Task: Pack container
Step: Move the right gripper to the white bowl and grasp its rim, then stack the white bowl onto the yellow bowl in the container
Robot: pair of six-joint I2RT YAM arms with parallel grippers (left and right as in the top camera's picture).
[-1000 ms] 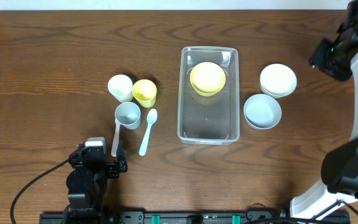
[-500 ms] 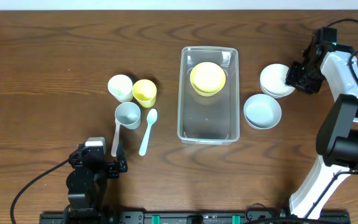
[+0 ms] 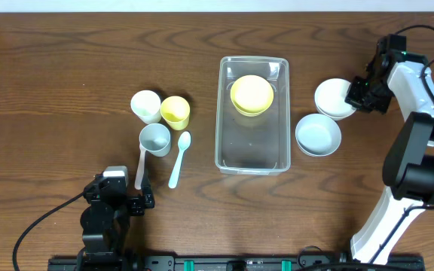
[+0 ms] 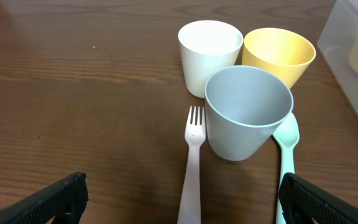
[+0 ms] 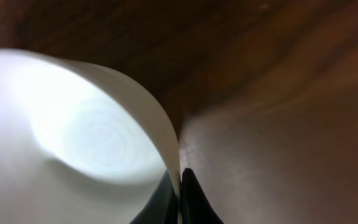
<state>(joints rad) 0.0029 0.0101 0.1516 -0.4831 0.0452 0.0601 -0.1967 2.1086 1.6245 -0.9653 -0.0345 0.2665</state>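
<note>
We see the container [image 3: 252, 124] in the middle of the table with only one yellow bowl [image 3: 252, 95] inside, at its 12 o'clock end. At 3 o'clock our right gripper [image 3: 355, 96] pinches the rim of the white bowl [image 3: 331, 98]. The grey bowl [image 3: 318, 135], cups [image 3: 175, 111], spoon [image 3: 178, 158] and fork [image 3: 139, 167] wait outside, and our left gripper [image 3: 119, 197] at 7 o'clock is wide apart and empty.

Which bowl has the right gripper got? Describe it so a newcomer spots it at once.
Start at the clear container in the middle of the table; two bowls lie on its right. The one meant is the white bowl, the higher one in the overhead view, its rim pinched by the right gripper. Its neighbour, the pale grey-blue bowl, is untouched.
</note>
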